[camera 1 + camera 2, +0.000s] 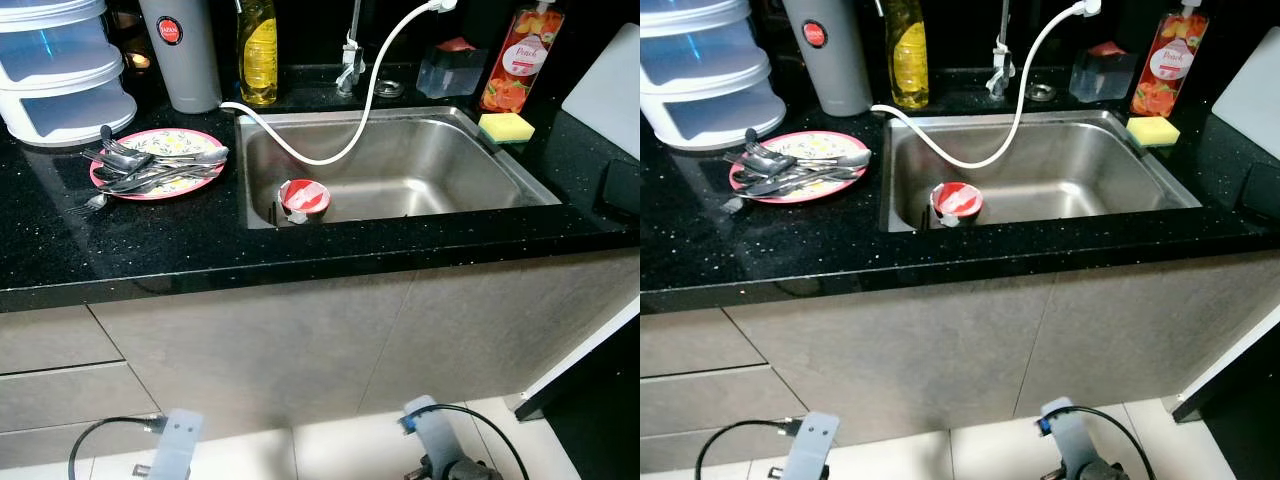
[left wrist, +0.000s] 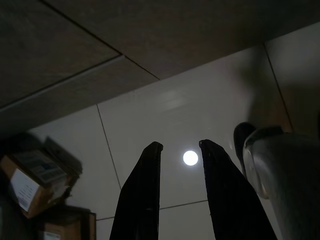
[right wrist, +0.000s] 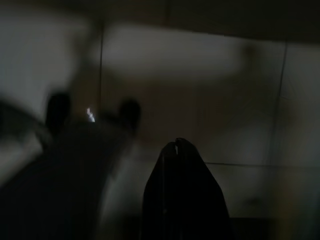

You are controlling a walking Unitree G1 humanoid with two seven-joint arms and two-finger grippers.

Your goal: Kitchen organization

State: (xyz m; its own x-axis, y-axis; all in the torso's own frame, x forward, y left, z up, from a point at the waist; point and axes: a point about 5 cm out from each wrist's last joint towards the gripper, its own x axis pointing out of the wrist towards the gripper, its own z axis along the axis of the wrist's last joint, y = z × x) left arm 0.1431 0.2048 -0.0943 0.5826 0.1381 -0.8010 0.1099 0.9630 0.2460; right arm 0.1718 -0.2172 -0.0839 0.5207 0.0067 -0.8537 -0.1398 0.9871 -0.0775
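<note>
Cutlery (image 1: 155,165) lay heaped on a plate (image 1: 200,140) at ten o'clock on the worktop (image 1: 180,235). Left pincer (image 2: 179,150) hung spread, right pincer (image 3: 176,145) pressed together. Nothing was grasped yet; reaching the plate seemed next.

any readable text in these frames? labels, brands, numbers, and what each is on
"Peach": on the orange soap bottle behind the sink, right side; smaller print below it is too small to read.
"JAPAN": on the round red sticker of the grey flask; the remaining sticker text is blurred.
Yellow bottle: label print too small to read.
Cardboard box on the floor, left wrist view: white label, too dark and blurred to read.
</note>
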